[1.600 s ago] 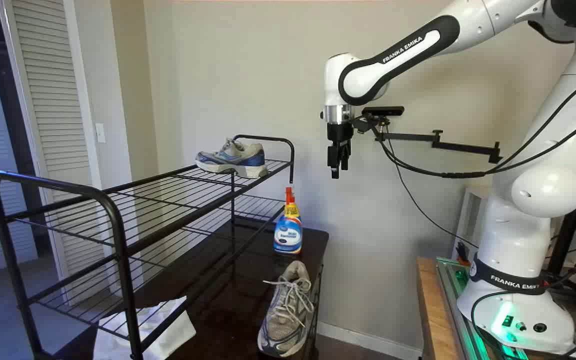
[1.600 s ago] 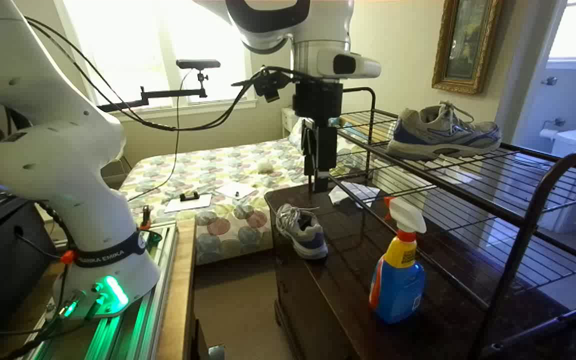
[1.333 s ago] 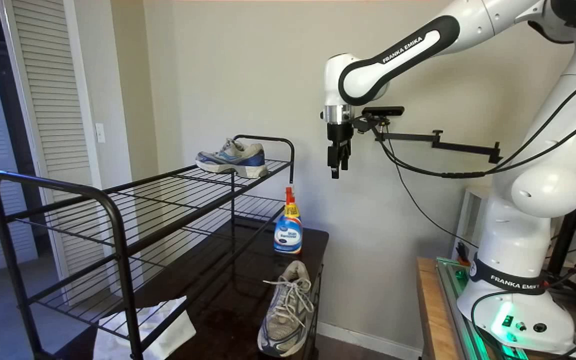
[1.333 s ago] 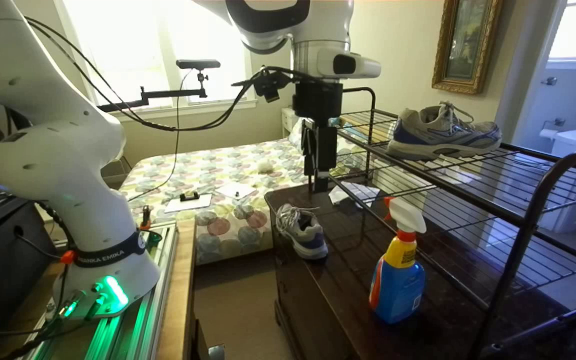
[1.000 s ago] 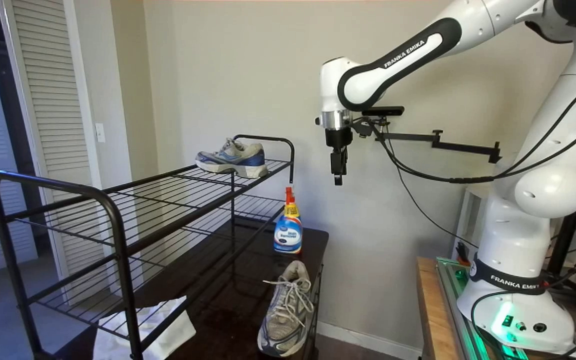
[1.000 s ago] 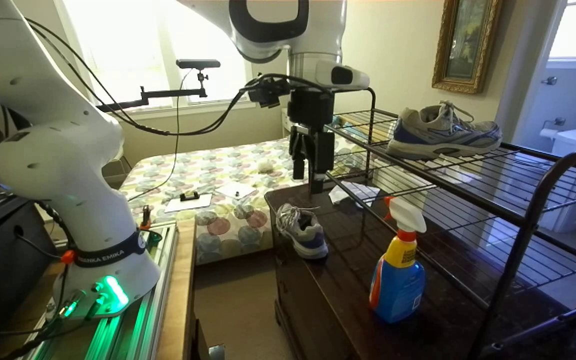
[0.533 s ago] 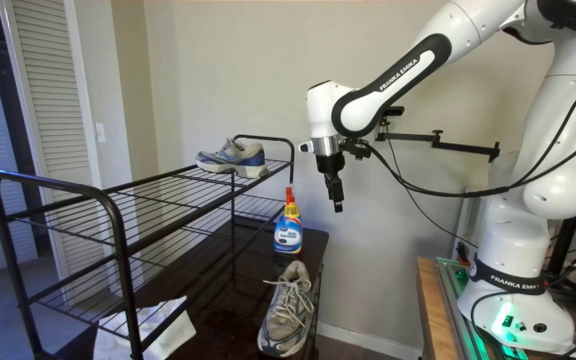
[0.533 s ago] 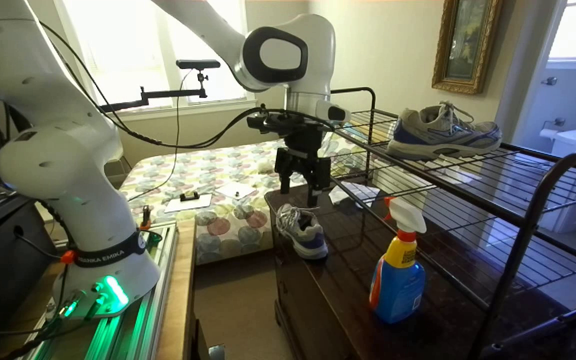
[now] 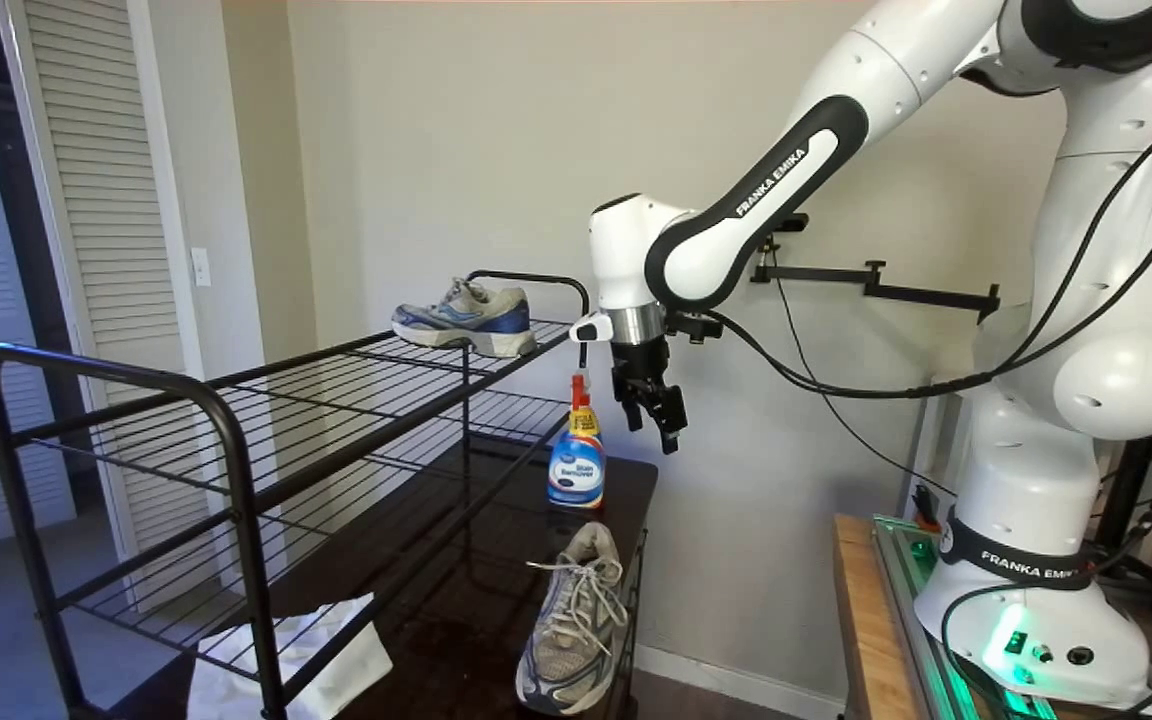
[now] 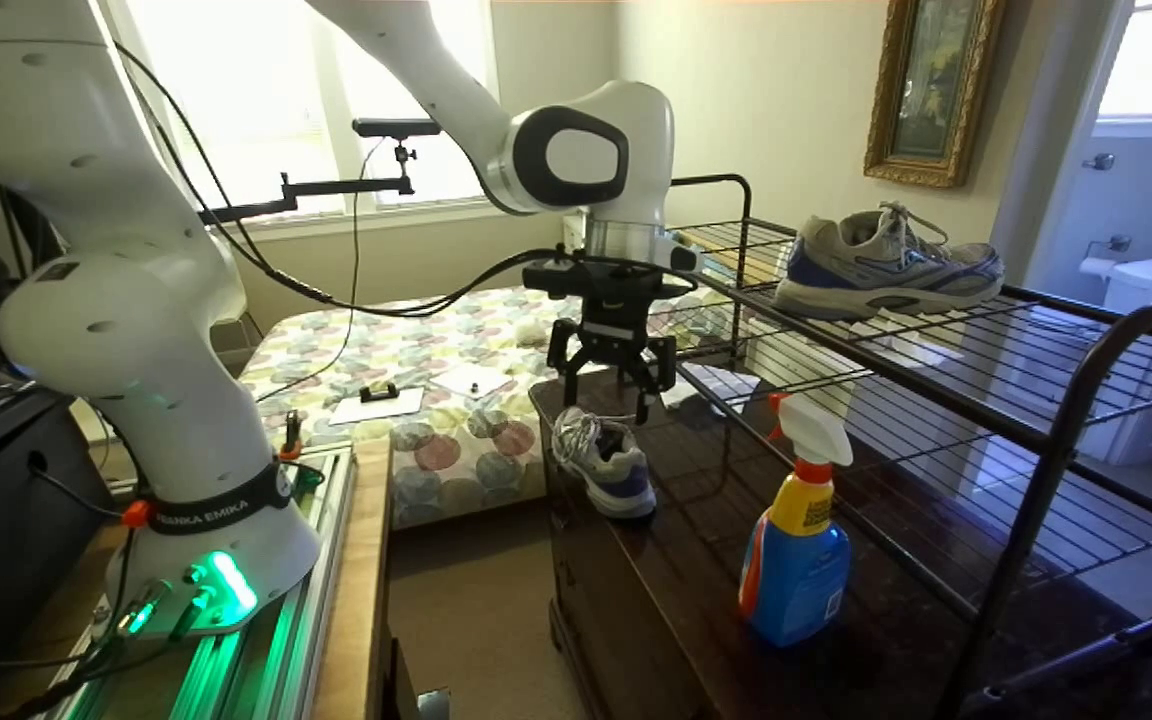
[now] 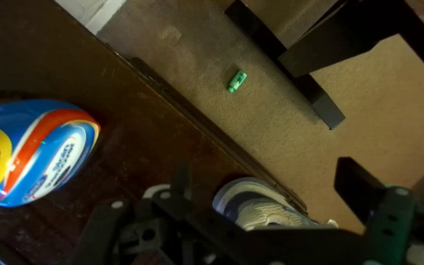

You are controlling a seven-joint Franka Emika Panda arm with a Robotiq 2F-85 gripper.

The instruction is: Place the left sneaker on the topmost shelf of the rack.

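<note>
The left sneaker [image 9: 576, 625], grey-beige with white laces, rests on the dark glossy table by its edge. It shows in both exterior views [image 10: 611, 465], and its heel part in the wrist view [image 11: 252, 202], the rest hidden behind the gripper. My gripper [image 10: 606, 400] is open and empty, fingers apart, above the table near the sneaker and not touching it; it also shows in an exterior view [image 9: 652, 434]. The black rack [image 9: 241, 440] stands on the table. On its topmost shelf [image 9: 336, 385] sits the matching sneaker [image 9: 466, 320], at one end.
A blue spray bottle [image 10: 796, 570] stands upright on the table [image 10: 696, 570] between the rack and the table edge, close to the gripper in the wrist view [image 11: 50, 154]. White cloth or paper [image 9: 286, 660] lies under the rack. A small green bottle [image 11: 237, 81] lies on the floor.
My gripper has come down and moved toward the rack and table. The wrist has turned, so both spread fingers now show in both exterior views. Sneakers, bottle and rack have not moved.
</note>
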